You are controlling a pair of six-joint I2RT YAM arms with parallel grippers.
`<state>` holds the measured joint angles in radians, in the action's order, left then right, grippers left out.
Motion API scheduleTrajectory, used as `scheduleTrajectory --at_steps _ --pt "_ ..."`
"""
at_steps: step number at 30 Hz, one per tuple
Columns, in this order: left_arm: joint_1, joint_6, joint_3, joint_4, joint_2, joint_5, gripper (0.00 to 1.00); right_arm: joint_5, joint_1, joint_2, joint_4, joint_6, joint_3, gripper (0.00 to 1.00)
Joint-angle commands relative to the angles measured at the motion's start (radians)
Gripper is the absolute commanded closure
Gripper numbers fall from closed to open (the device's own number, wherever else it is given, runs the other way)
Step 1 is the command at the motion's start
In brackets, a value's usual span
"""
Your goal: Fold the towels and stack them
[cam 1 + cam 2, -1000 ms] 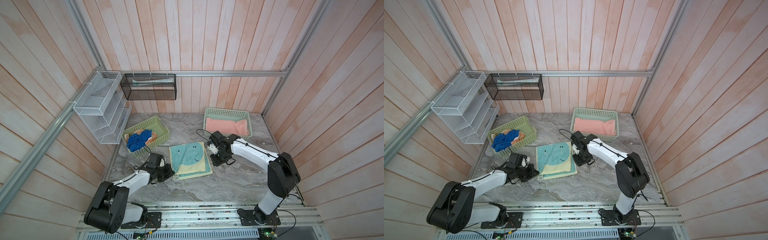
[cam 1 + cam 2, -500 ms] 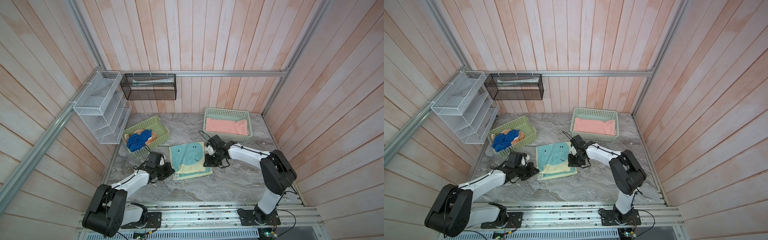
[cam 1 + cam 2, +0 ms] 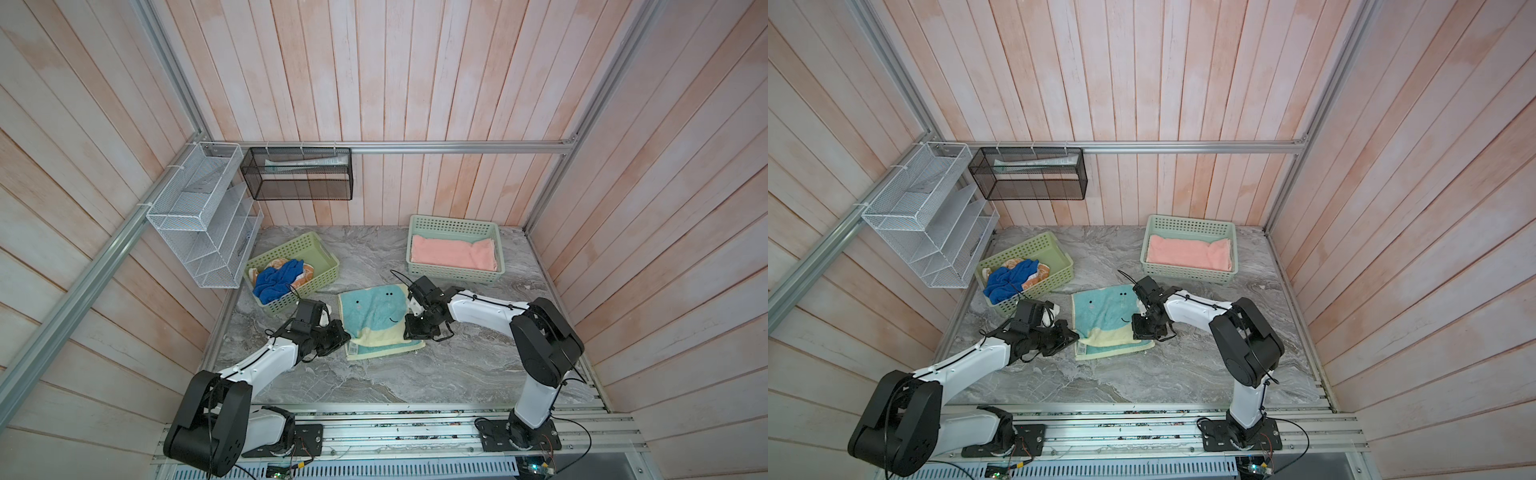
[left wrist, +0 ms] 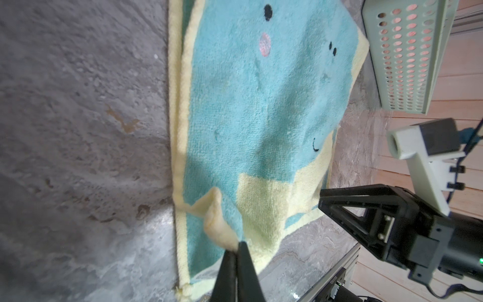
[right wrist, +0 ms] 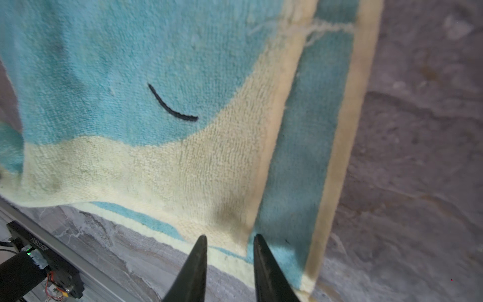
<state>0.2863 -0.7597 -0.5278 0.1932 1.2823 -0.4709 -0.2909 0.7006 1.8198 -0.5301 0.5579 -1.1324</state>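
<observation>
The pale yellow towel with the teal whale face (image 3: pixel 376 318) (image 3: pixel 1106 318) lies folded on the marble table, its lower layer showing along the near edge. My left gripper (image 4: pixel 236 248) (image 3: pixel 343 332) is shut on the towel's near-left corner, which is lifted into a small peak. My right gripper (image 5: pixel 230 238) (image 3: pixel 412 329) is open at the near-right corner, with its fingertips either side of the upper layer's edge. A salmon-pink towel (image 3: pixel 453 257) lies flat in the right basket. The blue towel (image 3: pixel 274 281) and the orange towel (image 3: pixel 306 272) are bunched in the left basket.
Two green baskets stand behind the towel, the left basket (image 3: pixel 320 257) and the right basket (image 3: pixel 453 224). A white wire rack (image 3: pixel 199 224) and a black mesh shelf (image 3: pixel 299 178) hang on the walls. An aluminium rail (image 3: pixel 374 409) runs along the table's front edge.
My right gripper has moved from the towel's right edge down towards its near-right corner. The left gripper has stayed at the near-left corner.
</observation>
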Motion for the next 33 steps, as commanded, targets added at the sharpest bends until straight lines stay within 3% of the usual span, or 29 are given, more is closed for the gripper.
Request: scheduleTrajectory --at_steps 1,3,7,10,25,33 --pt "-0.001 0.017 -0.016 0.007 -0.012 0.003 0.96 0.019 0.010 0.029 -0.019 0.008 -0.008 0.68" --pt "0.000 0.019 -0.022 0.010 -0.011 0.003 0.96 0.012 0.014 0.038 -0.016 0.004 -0.016 0.71" --pt "0.000 0.025 -0.042 0.025 -0.013 0.003 0.96 0.018 0.017 0.034 -0.024 -0.003 -0.037 0.91" --pt "0.001 0.040 -0.059 0.045 -0.023 0.010 0.97 0.053 0.017 0.019 -0.066 -0.016 -0.067 1.00" --pt "0.059 0.111 -0.134 0.192 -0.090 0.106 1.00 0.086 0.012 -0.095 -0.222 -0.052 -0.122 1.00" --pt "0.112 0.072 -0.098 0.139 -0.062 0.112 1.00 0.017 0.008 -0.082 -0.144 -0.049 -0.026 0.96"
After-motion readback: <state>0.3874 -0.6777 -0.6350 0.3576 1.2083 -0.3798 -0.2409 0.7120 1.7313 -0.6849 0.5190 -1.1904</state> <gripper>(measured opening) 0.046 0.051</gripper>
